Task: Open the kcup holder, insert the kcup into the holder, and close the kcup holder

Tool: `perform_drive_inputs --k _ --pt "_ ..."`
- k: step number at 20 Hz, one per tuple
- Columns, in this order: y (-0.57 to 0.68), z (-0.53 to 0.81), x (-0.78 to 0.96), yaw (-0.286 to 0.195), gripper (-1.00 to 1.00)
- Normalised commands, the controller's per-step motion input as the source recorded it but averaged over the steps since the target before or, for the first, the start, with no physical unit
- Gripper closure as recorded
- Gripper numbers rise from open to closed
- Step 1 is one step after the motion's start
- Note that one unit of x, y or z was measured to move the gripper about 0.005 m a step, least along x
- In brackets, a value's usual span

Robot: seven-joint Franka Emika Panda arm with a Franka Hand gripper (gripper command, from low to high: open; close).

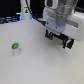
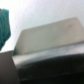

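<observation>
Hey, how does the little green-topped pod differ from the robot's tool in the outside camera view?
Size: the kcup is far smaller than the tool. Colour: the kcup is white with a green top, while the tool is pale with black fingers. Pose: the kcup stands upright on the table, while the tool hangs over the table toward the exterior view's right, well apart from the kcup. Both have pale bodies.

Exterior view: raised, angled down on white table [image 1: 30, 65]; arm's gripper [image 1: 59, 40] at 2 o'clock. Wrist view: very near, blurred, grey box surface [image 2: 50, 42]. Shared area unclear.
</observation>
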Motion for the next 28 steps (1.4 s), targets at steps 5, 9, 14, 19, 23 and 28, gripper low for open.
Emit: perform_drive_inputs --k 5,9,14,19,23,28 --pt "-0.57 0.28 -0.07 -0.226 -1.00" --pt "-0.55 0.22 -0.11 -0.237 -1.00" --pt "-0.45 0.08 -0.26 -0.254 -1.00" --pt "-0.47 0.03 -0.30 -0.255 -1.00" --pt "-0.50 0.01 -0.34 -0.244 -1.00" --pt "-0.51 0.01 -0.33 -0.245 -1.00"
